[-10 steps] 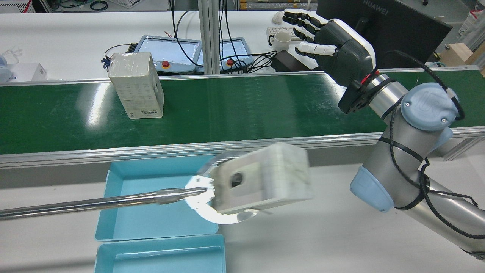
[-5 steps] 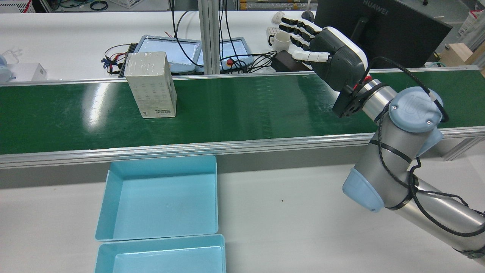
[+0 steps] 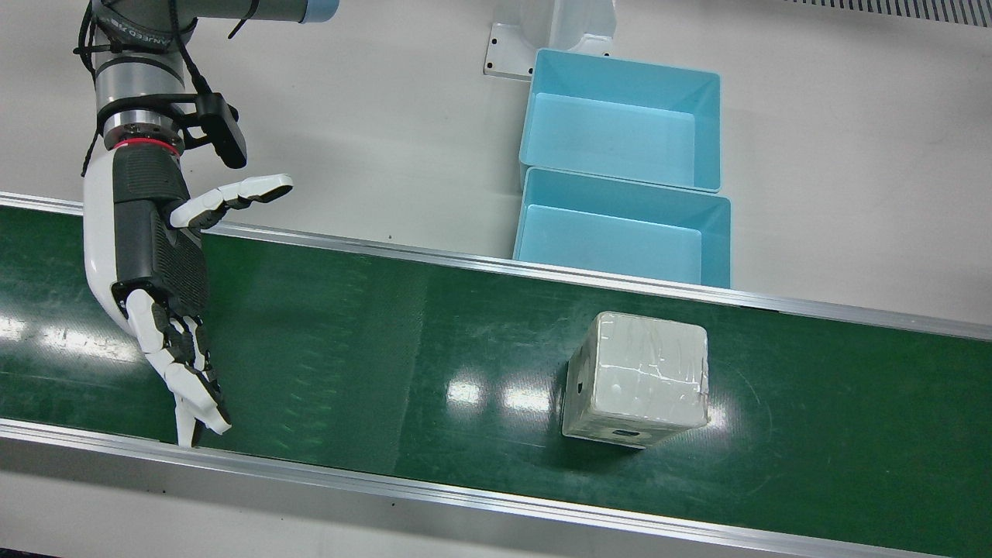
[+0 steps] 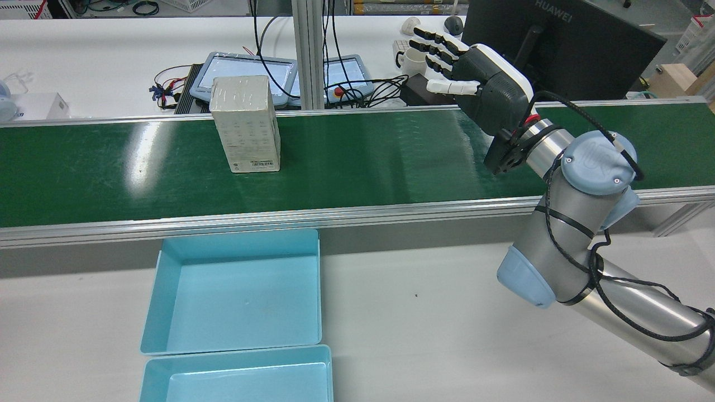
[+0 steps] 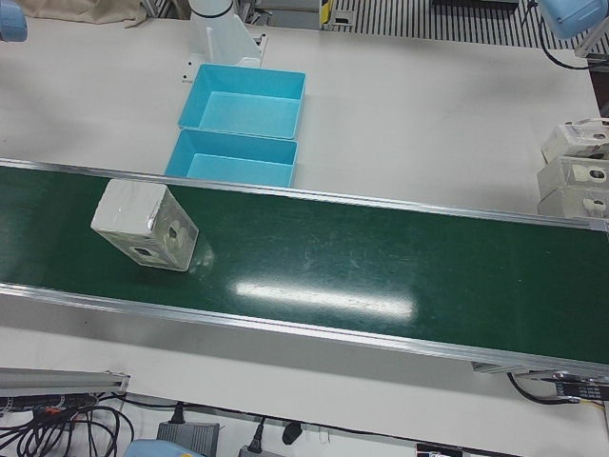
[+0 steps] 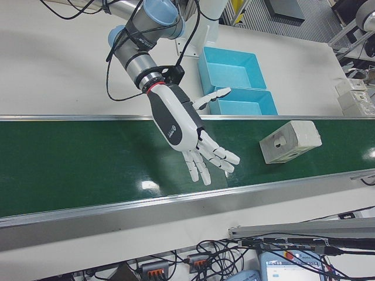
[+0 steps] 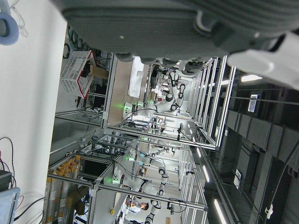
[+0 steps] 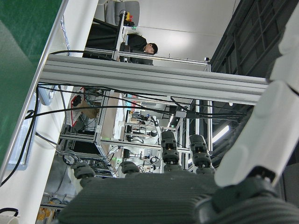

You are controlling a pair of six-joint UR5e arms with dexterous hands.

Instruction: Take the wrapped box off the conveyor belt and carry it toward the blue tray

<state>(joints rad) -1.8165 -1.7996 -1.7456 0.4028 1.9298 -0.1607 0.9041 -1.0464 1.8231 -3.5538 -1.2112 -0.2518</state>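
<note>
Upright on the green conveyor belt [image 4: 363,162], the plastic-wrapped white box [image 4: 246,124] stands at nine o'clock from the right hand [image 4: 480,89], fingers spread, empty, well apart; left hand is open and empty.

The wrapped box [image 4: 246,124] stands upright on the conveyor belt [image 4: 357,162]; the right hand [image 4: 475,84] hovers spread, well apart; blue trays [image 4: 234,290] sit below.

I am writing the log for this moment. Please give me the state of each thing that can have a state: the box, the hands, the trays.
wrapped box: upright on the conveyor belt, untouched.
right hand: open over the belt, holding nothing, apart from the box.
left hand: only partly visible, open, holding nothing.
blue trays: both empty, beside the belt.
</note>
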